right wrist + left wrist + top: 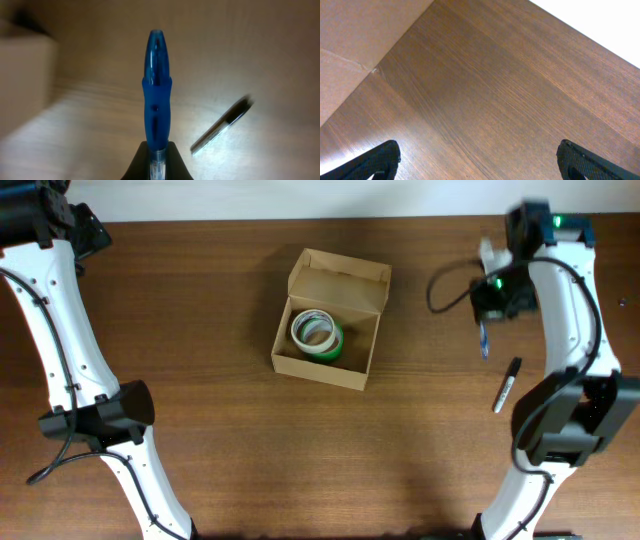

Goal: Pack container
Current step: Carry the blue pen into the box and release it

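Container [338,288]: a small rectangular box of plain, matt light-brown cardboard. It sits near the middle of the table [200,430], slightly turned, with its hinged flap lid standing open along the far edge. Inside, towards the left wall, you see the tape rolls [318,333]. These are ring shapes, a pale cream one lying on a bright green one. The table top is dark brown wood with fine, straight grain running across it.

Right gripper [157,156]: its black fingers are clamped together on the blue pen [157,85]. This is a translucent, glossy plastic barrel with a rounded tip and a thicker, rubbery-looking grip sleeve below. It projects straight out from the fingertips. In the overhead view you find this gripper [483,320] well to the right of the container, with the pen showing as a short blue streak. The pen tip is held up clear of the wood.

Black marker [507,385]: a slim, straight cylinder with a pale band. It lies flat and slanted on the table just beside the right arm, apart from the blue pen.

Left gripper [480,165]: the two black, wedge-shaped fingertips [375,162] stand wide apart with only bare wood between them, gripping nothing.
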